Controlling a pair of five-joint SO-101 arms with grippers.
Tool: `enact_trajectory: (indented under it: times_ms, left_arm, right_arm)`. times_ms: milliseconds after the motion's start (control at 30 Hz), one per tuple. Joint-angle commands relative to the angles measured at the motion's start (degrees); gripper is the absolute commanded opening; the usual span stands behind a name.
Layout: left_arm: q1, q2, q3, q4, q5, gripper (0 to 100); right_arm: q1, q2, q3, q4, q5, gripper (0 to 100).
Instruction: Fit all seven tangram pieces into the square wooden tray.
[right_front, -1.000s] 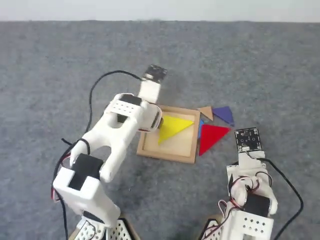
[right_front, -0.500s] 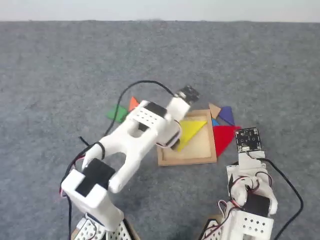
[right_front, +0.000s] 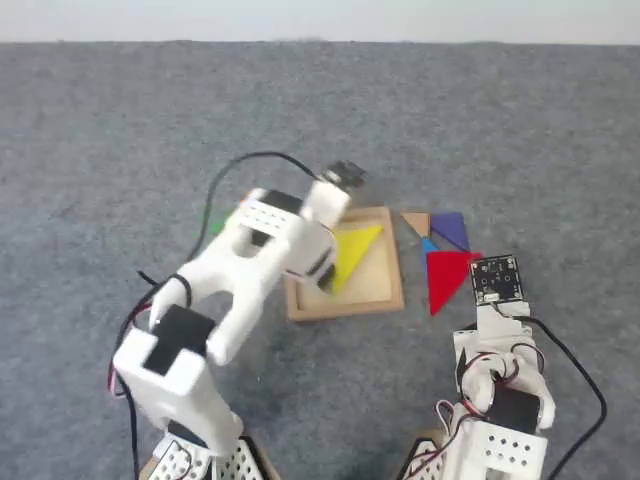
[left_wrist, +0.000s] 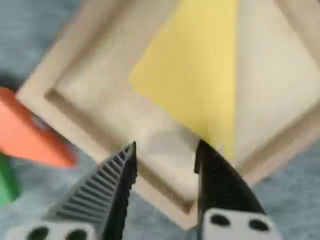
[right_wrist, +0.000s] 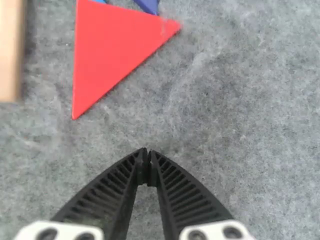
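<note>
The square wooden tray (right_front: 385, 295) lies mid-table with a yellow triangle (right_front: 356, 248) inside it. My left gripper (left_wrist: 165, 156) is open, low over the tray's (left_wrist: 75, 85) near rim, its right finger close to the yellow triangle's (left_wrist: 200, 70) tip. An orange piece (left_wrist: 25, 137) and a green piece (left_wrist: 6, 180) lie outside the tray. A red triangle (right_front: 445, 276), a purple piece (right_front: 451, 228), a tan triangle (right_front: 413, 221) and a blue piece (right_front: 428, 245) lie right of the tray. My right gripper (right_wrist: 145, 170) is shut over bare carpet, short of the red triangle (right_wrist: 107, 47).
Grey carpet covers the table. The green piece (right_front: 213, 226) peeks out left of the left arm (right_front: 250, 270). The right arm (right_front: 497, 340) stands at the front right, and the tray's edge (right_wrist: 10, 50) shows beside the red triangle.
The left arm swung right, then back left, and the tray slid and turned with it. The red triangle was nudged a little to the right. The right arm has not moved.
</note>
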Motion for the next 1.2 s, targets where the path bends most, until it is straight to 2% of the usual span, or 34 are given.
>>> enact_trajectory:
  times_ms: [0,167,367,500,633,900,1033,1167]
  left_arm:
    - [-7.6,5.0,-5.7,3.0,-1.9,18]
    - [-9.4,7.3,-8.6,5.5,-4.7,18]
    - [-7.8,0.9,-4.7,5.1,-5.0,18]
    - [-2.3,-4.3,0.1,3.9,-4.9,18]
    - [3.3,-3.5,2.7,1.8,-2.9,18]
    - [5.9,1.8,-0.7,1.2,-2.6,18]
    - [8.8,0.7,-1.2,-2.5,-2.5,18]
    - [11.7,-1.5,-1.4,-6.1,1.8,18]
  right_arm:
    - [0.9,0.0,0.8,0.5,0.6,0.6]
    - [0.9,0.0,0.8,0.5,0.6,0.6]
    - [0.9,0.0,0.8,0.5,0.6,0.6]
    - [0.9,0.0,0.8,0.5,0.6,0.6]
    - [0.9,0.0,0.8,0.5,0.6,0.6]
    - [0.9,0.0,0.8,0.5,0.6,0.6]
    - [0.9,0.0,0.8,0.5,0.6,0.6]
    - [0.9,0.0,0.8,0.5,0.6,0.6]
